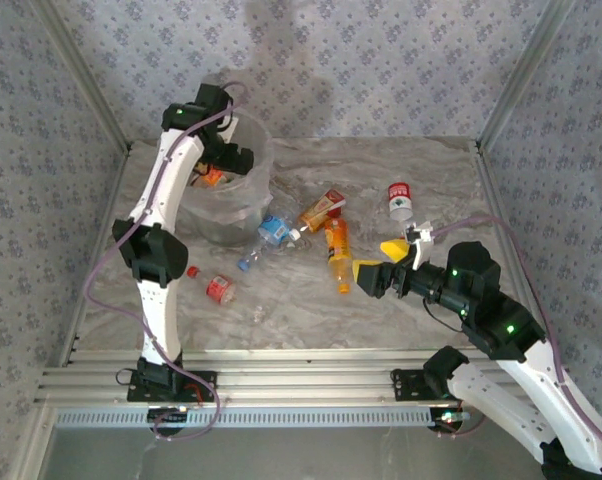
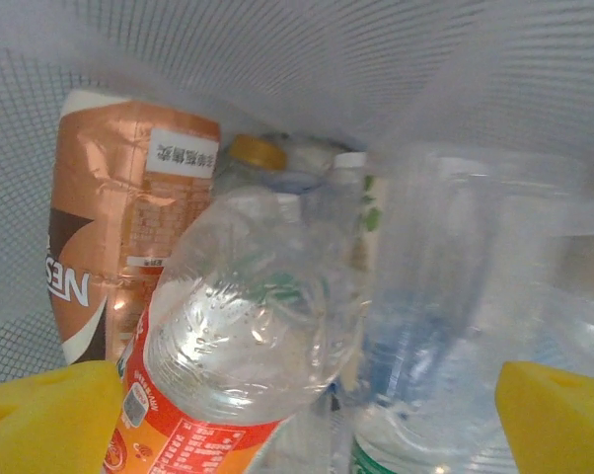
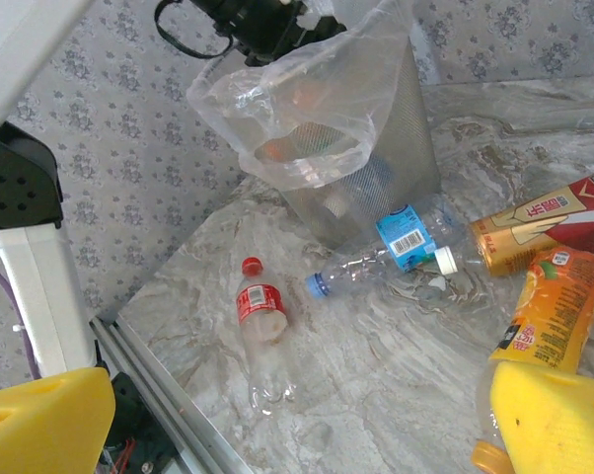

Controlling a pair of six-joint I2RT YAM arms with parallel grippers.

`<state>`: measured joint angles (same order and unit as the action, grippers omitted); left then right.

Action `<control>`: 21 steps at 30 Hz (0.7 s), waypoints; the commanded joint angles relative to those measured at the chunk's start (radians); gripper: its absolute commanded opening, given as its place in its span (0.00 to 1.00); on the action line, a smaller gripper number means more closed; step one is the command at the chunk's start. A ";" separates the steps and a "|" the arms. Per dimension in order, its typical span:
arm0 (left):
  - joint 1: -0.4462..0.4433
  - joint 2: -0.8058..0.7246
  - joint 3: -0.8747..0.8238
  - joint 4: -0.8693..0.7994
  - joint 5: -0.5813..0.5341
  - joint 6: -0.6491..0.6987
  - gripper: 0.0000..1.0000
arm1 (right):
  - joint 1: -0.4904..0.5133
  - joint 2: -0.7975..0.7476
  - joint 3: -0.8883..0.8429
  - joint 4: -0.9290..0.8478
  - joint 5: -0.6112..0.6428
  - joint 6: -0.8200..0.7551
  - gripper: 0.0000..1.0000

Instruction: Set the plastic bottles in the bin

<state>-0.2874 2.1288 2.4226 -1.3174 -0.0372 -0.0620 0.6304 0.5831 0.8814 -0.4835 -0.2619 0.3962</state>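
Observation:
The bin (image 1: 262, 142) stands at the back left with a clear liner bag over its rim. My left gripper (image 1: 217, 172) hangs over its mouth. From the left wrist its yellow fingertips (image 2: 45, 413) stand far apart, and the gripper (image 2: 307, 420) is open above a clear bottle with an orange-red label (image 2: 243, 341) lying loose among other bottles in the bin (image 2: 277, 59). My right gripper (image 1: 379, 259) is open high over the table, beside an orange bottle (image 1: 337, 252). A red-label bottle (image 3: 259, 308) and a blue-label bottle (image 3: 401, 242) lie ahead of the right gripper (image 3: 297, 425).
More bottles lie on the marble table: a red and gold one (image 1: 322, 208) and a red-label one further back right. A brown coffee bottle (image 2: 110, 227) leans inside the bin. Patterned walls close in the table on three sides.

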 commanded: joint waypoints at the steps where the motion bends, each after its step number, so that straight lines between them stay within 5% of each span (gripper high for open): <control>1: -0.007 -0.095 0.055 -0.017 0.084 -0.032 1.00 | -0.006 0.001 -0.007 0.003 0.001 0.005 1.00; 11: -0.007 -0.264 -0.021 0.042 0.165 -0.072 1.00 | -0.008 0.001 0.001 -0.026 0.097 0.001 1.00; 21: -0.028 -0.695 -0.712 0.608 0.570 -0.170 1.00 | -0.008 0.111 0.045 -0.195 0.288 0.051 0.97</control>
<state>-0.2977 1.4998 1.8313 -0.9379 0.3489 -0.1852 0.6277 0.6651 0.8951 -0.5819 -0.0635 0.4164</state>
